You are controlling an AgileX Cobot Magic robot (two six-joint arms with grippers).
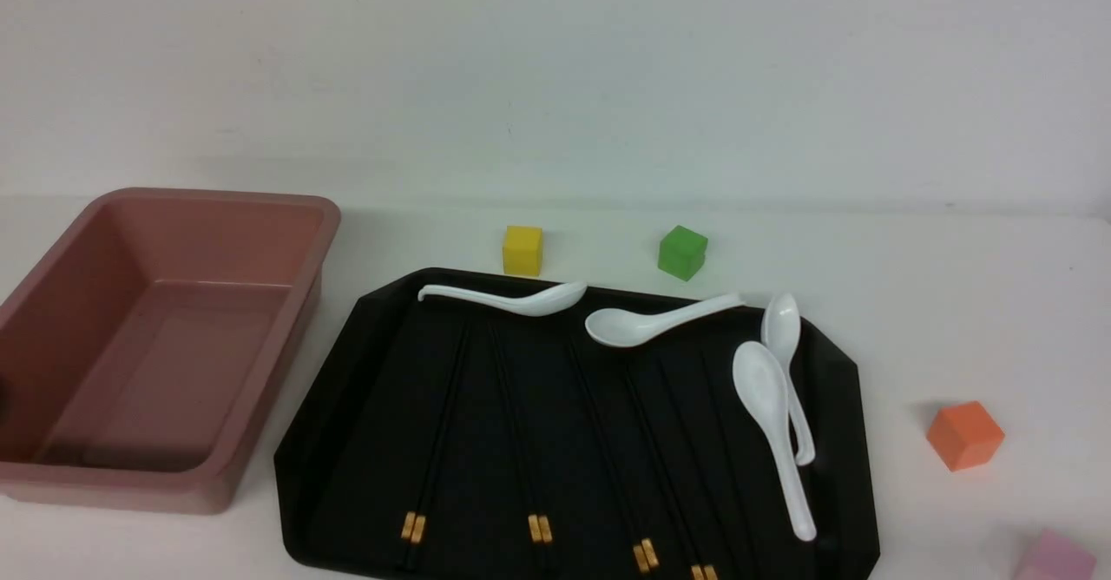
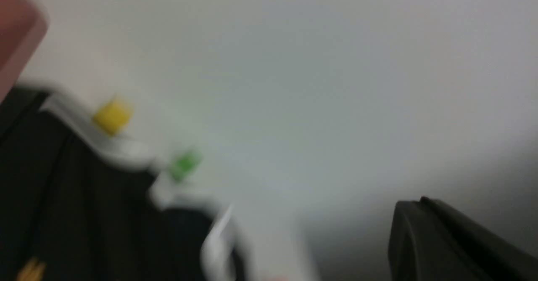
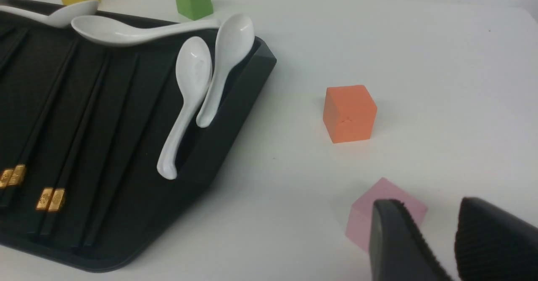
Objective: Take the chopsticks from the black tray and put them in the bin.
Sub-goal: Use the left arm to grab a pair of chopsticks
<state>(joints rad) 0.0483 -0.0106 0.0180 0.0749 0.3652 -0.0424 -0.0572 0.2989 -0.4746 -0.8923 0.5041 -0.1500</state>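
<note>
On the tray [image 1: 838, 389] all chopsticks [image 1: 443, 424] are left, none laid in the bin [image 1: 325, 215]; left gripper [image 2: 424, 222] is closed, right gripper [image 3: 433, 213] parted.

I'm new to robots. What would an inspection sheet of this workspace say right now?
Surface: white table, bare between items.
Job's things: several pairs of chopsticks lie in the black tray; the pink bin beside it, on the robot's left, holds nothing.
Clutter: four white spoons on the tray; yellow cube, green cube, orange cube, pink cube on the table.
Grippers: left gripper shut, its view blurred; right gripper open, empty, near the pink cube.
Cables: nothing seen.
Surroundings: plain white wall.
</note>
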